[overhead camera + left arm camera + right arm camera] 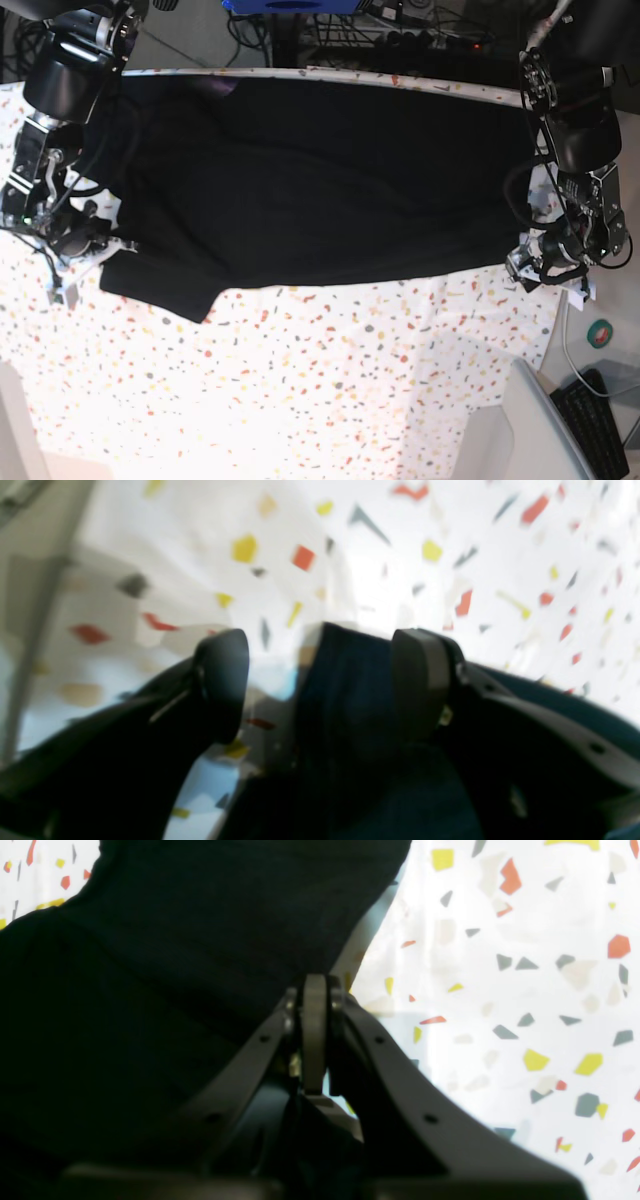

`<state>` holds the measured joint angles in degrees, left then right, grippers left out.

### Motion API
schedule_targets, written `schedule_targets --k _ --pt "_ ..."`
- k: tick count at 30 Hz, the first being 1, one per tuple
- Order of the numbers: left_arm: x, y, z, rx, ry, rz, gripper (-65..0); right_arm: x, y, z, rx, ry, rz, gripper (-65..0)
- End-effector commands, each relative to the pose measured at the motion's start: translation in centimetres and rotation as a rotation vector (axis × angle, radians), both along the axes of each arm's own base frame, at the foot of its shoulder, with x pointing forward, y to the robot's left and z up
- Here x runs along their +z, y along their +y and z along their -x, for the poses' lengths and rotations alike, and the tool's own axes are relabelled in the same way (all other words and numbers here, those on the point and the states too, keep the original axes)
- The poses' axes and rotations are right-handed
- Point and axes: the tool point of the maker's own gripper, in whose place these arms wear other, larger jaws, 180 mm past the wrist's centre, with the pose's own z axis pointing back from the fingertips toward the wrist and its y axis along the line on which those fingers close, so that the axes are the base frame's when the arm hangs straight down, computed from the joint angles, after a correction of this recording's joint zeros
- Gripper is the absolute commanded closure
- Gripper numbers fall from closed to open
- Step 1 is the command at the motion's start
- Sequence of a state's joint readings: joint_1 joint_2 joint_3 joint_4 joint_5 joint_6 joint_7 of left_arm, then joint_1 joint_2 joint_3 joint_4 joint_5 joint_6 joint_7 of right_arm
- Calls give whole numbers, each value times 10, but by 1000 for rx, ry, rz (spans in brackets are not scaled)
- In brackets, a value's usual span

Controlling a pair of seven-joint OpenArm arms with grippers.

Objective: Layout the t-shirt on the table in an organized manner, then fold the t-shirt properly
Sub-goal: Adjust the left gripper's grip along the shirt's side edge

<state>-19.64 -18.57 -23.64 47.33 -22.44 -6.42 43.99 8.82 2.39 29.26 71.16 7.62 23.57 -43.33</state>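
The t-shirt (320, 180) is lying spread wide across the far half of the table (330, 390), plain black side showing. The right gripper (315, 990) is pinching its jaws tight on a dark fold at one end, while the left gripper (320, 680) is gaping apart, a fold of cloth sitting between its 2 pads

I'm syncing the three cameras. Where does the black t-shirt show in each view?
Left wrist: t-shirt, bottom centre, between the left claw's fingers.
Right wrist: t-shirt fills the upper left, edge in the right claw.
Base: t-shirt spread across the upper half.
Shared landmark: the speckled table.
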Motion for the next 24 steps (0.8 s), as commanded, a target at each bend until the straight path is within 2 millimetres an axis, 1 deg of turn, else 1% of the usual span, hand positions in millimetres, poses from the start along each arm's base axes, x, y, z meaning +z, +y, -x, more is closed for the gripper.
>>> schedule_targets --k 1,7,15,18,20,22,23,24 --pt "18 9 -14 4 -54 -20 -426 16 -6 -15 -1 -60 11 0" --pt "5 6 -8 14 -18 5 -426 17 -4 -16 0 -63 6 0" --pt "0 2 -7 14 -11 16 -426 17 -3 -17 0 -66 4 0" --pt "-3 -7 -8 -4 -4 20 -425 17 -3 -17 0 -67 3 0" --pt "-6 -16 -9 -54 14 1 -425 17 -2 -17 0 -67 1 0" --pt "-6 -20 -13 -80 0 -23 -423 17 -2 -17 0 -67 1 0" --pt "-6 -22 -15 -87 -11 -33 -418 17 -2 -17 0 -67 1 0" --pt "-9 -22 -14 -87 -10 -36 -390 17 -2 -17 0 -65 1 0"
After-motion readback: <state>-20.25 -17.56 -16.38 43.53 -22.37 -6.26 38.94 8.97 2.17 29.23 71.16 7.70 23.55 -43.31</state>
